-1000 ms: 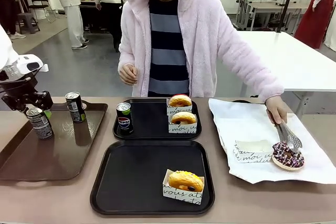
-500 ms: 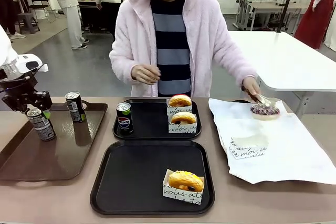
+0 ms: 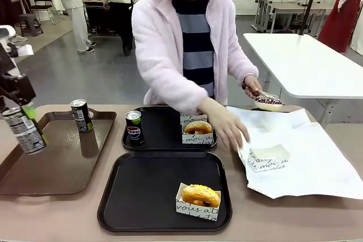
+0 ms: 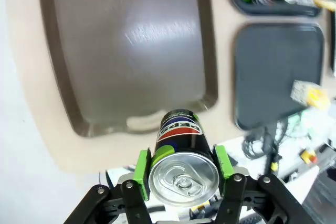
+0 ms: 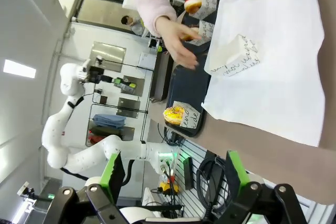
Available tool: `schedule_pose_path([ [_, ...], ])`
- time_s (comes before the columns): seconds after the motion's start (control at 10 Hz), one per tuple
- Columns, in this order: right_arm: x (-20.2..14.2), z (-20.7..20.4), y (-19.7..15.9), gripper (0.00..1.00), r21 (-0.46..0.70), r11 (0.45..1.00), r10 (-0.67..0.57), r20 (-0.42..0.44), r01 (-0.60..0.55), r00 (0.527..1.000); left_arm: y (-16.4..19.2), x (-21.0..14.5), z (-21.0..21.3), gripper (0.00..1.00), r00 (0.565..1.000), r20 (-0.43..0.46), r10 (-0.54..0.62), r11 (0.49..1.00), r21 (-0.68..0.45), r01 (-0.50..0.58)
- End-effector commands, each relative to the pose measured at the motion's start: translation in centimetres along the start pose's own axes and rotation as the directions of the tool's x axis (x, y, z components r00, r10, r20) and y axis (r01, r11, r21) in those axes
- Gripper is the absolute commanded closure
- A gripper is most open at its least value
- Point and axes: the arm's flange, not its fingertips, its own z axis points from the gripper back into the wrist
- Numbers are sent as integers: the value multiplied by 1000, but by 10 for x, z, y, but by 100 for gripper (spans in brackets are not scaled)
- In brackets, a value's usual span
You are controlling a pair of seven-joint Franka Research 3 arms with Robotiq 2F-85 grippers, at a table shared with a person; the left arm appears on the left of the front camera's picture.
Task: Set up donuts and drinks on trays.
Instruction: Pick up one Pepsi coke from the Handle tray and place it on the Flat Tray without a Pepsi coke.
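One slim dark soda can with a silver top (image 3: 24,131) had just left the long brown handled tray (image 3: 62,162): the robot's left hand (image 4: 181,174) was clenched on it, green pads on either side, holding it clear above that tray's left edge. A second green-marked can (image 3: 81,115) stood at the brown tray's far end. Beyond its right edge lay the two black square trays (image 3: 147,196), the nearer holding one yellow-iced donut in its white paper sleeve (image 3: 198,199) and no drink, so likely the can's destination. The right hand (image 5: 173,182) hung released, empty.
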Motion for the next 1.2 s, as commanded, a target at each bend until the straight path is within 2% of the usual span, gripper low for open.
schedule_pose_path([
  [0.0,2,-1,0,0,21,1000,20,22,-21,1000,-1,-10,9,93,999,29,25,999,-48,-24],
  [0.1,2,-1,0,0,21,1000,20,22,-21,1000,2,-15,10,93,999,53,-12,994,-111,18],
  [0.2,2,-1,0,0,21,1000,20,22,-21,1000,-3,-14,12,93,1000,2,-3,1000,-14,3],
  [0.6,2,-1,0,0,21,1000,20,22,-21,1000,-3,-14,12,93,1000,2,-3,1000,-14,3],
  [0.7,2,-1,0,0,21,1000,20,22,-21,1000,-3,-15,10,41,1000,-5,-5,1000,-30,5],
  [0.9,2,-1,0,0,21,1000,20,22,-21,1000,-72,-40,-17,41,993,-3,-121,984,133,121],
  [1.1,2,-1,0,0,21,1000,20,22,-21,1000,-131,-45,-40,41,978,-41,-203,957,205,207],
])
